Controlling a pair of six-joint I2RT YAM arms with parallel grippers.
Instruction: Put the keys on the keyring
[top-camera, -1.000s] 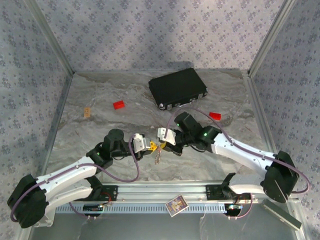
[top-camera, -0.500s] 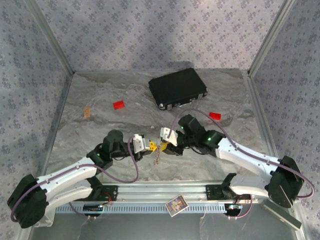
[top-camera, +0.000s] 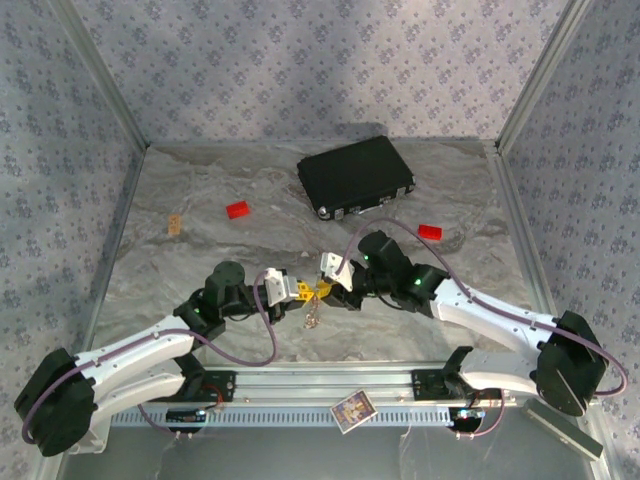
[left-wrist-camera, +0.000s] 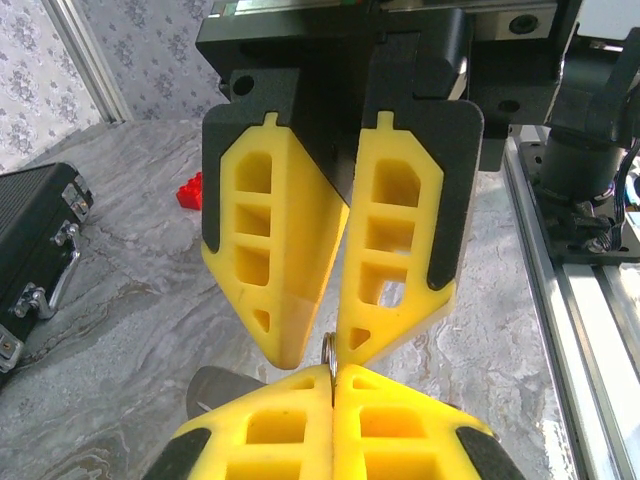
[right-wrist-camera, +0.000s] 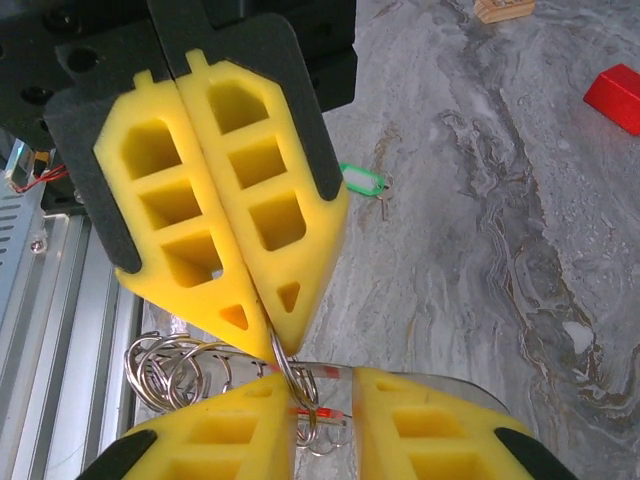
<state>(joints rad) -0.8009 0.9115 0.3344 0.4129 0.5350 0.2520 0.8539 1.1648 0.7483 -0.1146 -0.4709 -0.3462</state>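
The left claw (left-wrist-camera: 333, 377) is closed. Its two yellow fingers press together on the keyring (right-wrist-camera: 291, 384), so this claw is gripping it. The keyring is a thin ring of shiny, silver-coloured wire, and it stands out just in front of the tips of the left claw. Beside these tips, more loops (right-wrist-camera: 168, 366) of the same wire hang together in a small bunch. In the view from above, this bunch hangs straight below the place where the two claws meet.

The right claw (right-wrist-camera: 325, 388) faces the left claw, tip to tip. Its fingers stand a little apart, so it is open. The wire ring sits in the gap between them and touches one finger (right-wrist-camera: 250, 430). Behind the ring in this gap there is also a small red piece (right-wrist-camera: 312, 412); I cannot tell if it is the red key.

The green key (right-wrist-camera: 361, 181) lies flat on the table (right-wrist-camera: 480, 220), beyond the left claw as the right claw looks at it, and apart from both claws. Its tag is bright green with a pale middle, and a small metal part is at one end.
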